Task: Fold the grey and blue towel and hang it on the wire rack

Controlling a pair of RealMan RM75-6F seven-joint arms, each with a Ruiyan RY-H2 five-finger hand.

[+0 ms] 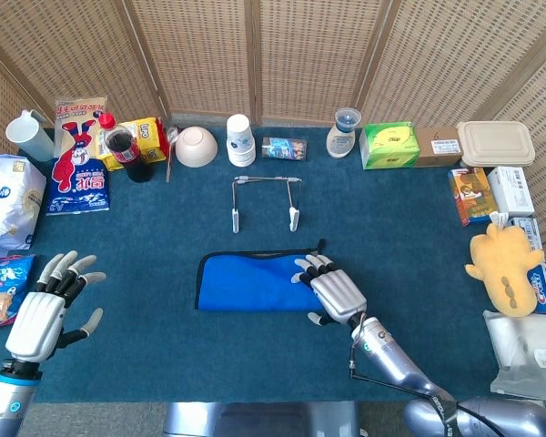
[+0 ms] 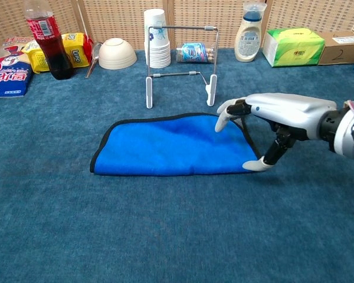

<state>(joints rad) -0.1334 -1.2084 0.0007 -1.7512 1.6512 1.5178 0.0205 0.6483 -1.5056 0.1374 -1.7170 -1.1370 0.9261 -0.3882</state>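
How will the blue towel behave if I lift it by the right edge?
The towel lies flat and folded along soft curved edges, so it is probably floppy and will likely sag and unfold when lifted from one side. It looks thin, so likely light. The right hand rests at its right edge, so a one-point pinch may let layers slip apart.

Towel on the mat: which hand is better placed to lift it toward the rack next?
Right. The right hand is already at the towel's right edge, fingers over it, with the wire rack just beyond. The left hand sits open, far off to the side.
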